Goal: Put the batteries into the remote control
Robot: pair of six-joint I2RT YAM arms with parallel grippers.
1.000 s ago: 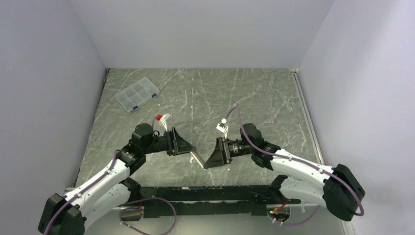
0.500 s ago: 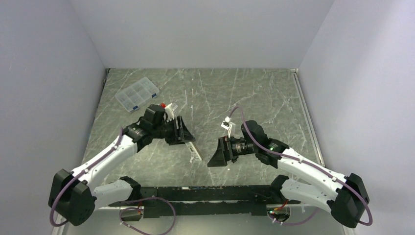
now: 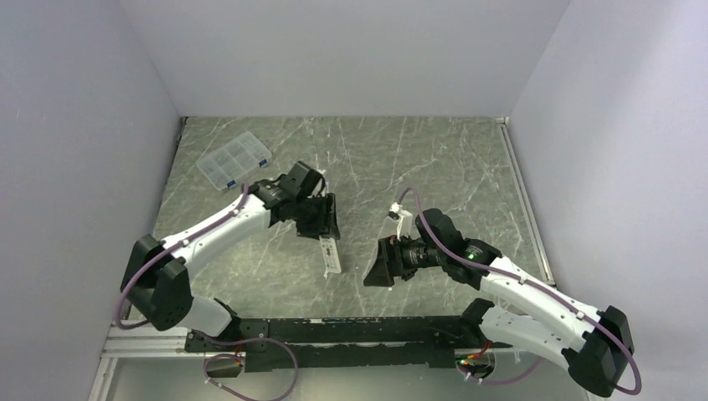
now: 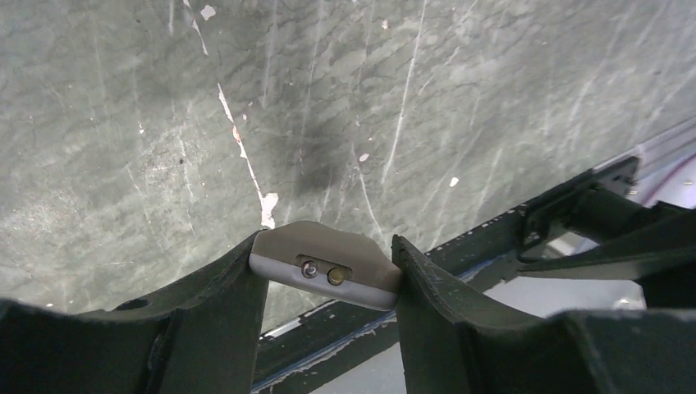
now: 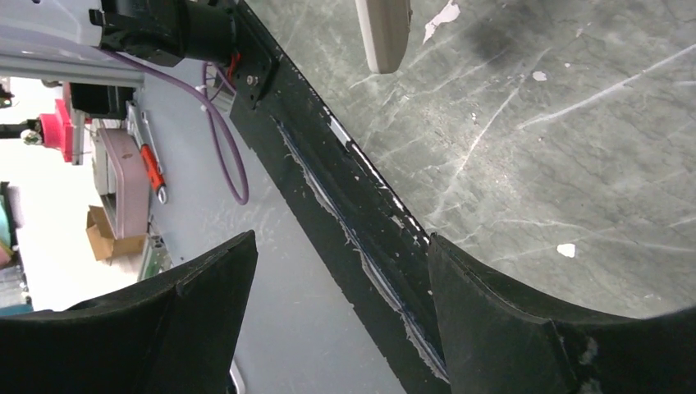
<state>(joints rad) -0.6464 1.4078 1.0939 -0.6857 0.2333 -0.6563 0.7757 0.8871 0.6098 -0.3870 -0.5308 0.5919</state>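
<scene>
One remote control (image 3: 331,253) was held endwise by the clenched left pincer (image 3: 322,224) over the tabletop (image 3: 434,159); the right pincer (image 3: 376,267) stood released, empty. Batteries unseen. Advised: steady grip, bay facing up.

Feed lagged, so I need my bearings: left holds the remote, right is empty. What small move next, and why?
Probably lower the left gripper and lay the remote flat on the table. Its jaws clamp only one end, so the rest sticks out unsupported, a poor hold for loading. The right gripper is open and empty, free to help once the remote lies steady.
</scene>
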